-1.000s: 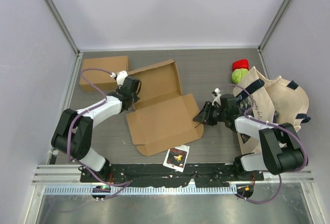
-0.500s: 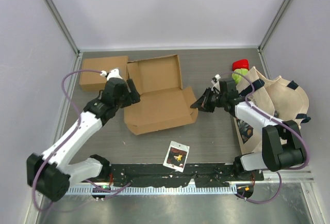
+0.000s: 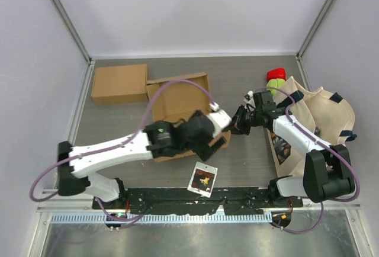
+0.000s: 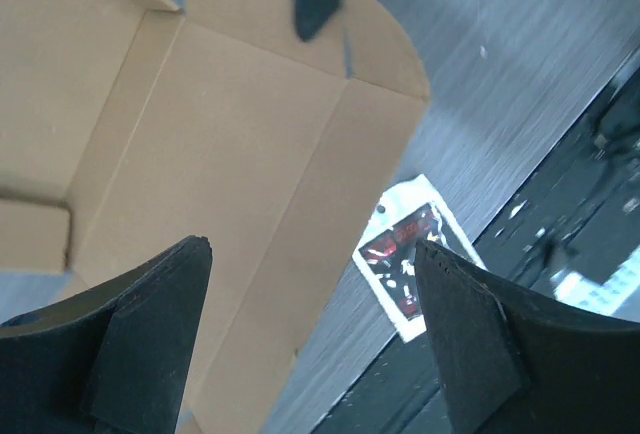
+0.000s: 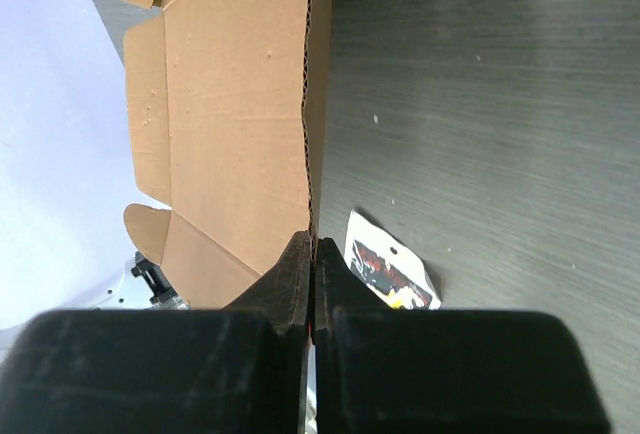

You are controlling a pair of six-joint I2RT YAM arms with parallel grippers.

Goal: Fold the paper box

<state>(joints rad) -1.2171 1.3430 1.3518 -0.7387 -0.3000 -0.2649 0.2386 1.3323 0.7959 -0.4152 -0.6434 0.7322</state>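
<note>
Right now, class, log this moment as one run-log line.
left gripper: open above paper box | right gripper: shut on paper box edge | fold: incomplete

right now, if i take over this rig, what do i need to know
The left gripper is open, hovering over the paper box and holding nothing.
The right gripper is shut on the box's right edge.
The box lies open mid-table. A closed brown box sits back left, and a small card lies in front.
Done: one edge gripped, little else shows.
Left: fold up the walls and flaps, then close the lid.
</note>
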